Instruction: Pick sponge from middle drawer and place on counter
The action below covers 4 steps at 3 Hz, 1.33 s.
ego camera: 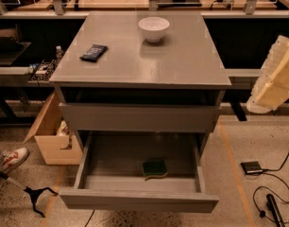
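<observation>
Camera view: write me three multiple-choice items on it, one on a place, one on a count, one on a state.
1. The sponge lies: A on the floor; B in the open drawer; C on the workbench.
2. Things on the counter: A two; B three; C five.
3. The sponge's drawer is: A shut; B lifted out; C pulled open.
Key: 1 B, it rests on the drawer's floor. 2 A, only a white bowl and a black packet. 3 C, its inside shows; the gripper hangs at the right edge, apart from the cabinet.
</observation>
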Motion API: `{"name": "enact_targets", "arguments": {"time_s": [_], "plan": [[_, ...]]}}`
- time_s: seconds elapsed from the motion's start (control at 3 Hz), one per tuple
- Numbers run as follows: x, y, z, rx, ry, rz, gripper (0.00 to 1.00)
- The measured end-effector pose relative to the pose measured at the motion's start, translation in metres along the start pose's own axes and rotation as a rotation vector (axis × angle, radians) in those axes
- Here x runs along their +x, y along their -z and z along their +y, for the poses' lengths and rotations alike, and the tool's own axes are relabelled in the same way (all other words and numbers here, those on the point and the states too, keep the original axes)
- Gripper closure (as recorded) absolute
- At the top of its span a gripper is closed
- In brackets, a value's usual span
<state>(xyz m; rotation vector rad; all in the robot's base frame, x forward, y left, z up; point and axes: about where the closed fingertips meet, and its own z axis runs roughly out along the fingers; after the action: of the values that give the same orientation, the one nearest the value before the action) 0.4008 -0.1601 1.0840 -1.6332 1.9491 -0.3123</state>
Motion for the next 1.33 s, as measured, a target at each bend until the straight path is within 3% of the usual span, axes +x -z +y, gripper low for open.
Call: {"name": "enact_targets", "arguments": {"time_s": [0.33, 1.0, 1.33], "plan": [[0.006, -0.049, 0.017, -0.079, -0.031, -0.063, 0.0], [0.039, -0.169, 0.07, -0.276, -0.176, -0.201, 0.0], [0.046, -0.214, 0.096, -0.344, -0.253, -0.261, 0.0]]}}
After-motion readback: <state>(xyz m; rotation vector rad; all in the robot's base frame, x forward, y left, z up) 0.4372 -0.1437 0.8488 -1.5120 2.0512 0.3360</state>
